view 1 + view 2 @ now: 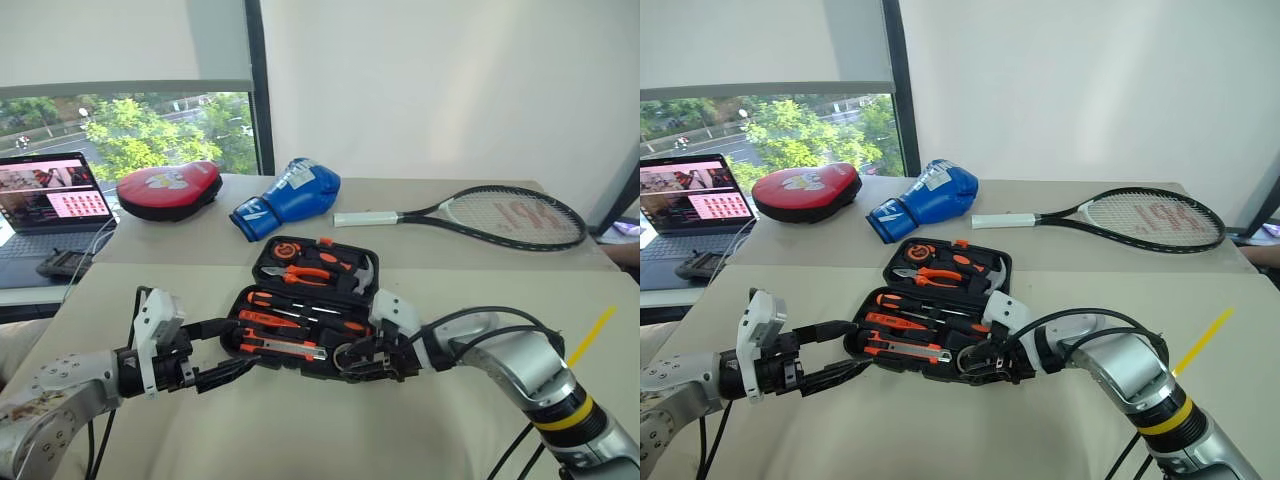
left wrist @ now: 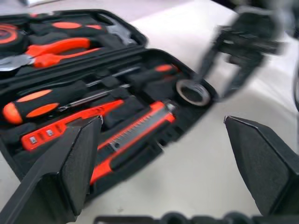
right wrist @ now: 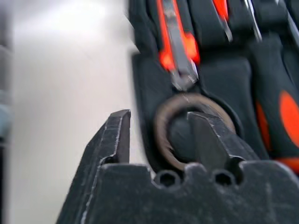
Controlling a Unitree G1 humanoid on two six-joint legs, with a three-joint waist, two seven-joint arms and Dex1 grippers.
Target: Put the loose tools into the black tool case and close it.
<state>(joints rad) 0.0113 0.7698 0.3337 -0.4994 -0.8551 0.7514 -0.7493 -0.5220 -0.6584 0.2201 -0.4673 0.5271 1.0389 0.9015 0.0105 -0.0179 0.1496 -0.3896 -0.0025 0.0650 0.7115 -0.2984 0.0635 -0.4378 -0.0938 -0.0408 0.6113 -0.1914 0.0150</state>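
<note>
Fingers parted on both my grippers, beside the open black tool case (image 1: 352, 262).
Right gripper (image 3: 156, 135) straddles the tape roll (image 2: 192, 92) seated at centre frame; left gripper (image 2: 163, 140) gapes wide, empty.

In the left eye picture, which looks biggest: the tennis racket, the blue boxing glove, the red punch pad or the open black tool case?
1. Black tennis racket, longest.
2. Open black plastic tool case.
3. Red punch pad and blue boxing glove: they look alike.
The case sits nearer, so it may only look bigger.

Orange and black on beige

Black tool case (image 1: 300, 330) holds orange-and-black screwdrivers (image 2: 42, 100); blue boxing glove (image 1: 290, 197), red punch pad (image 1: 168, 188), beige bench (image 1: 450, 300).
</note>
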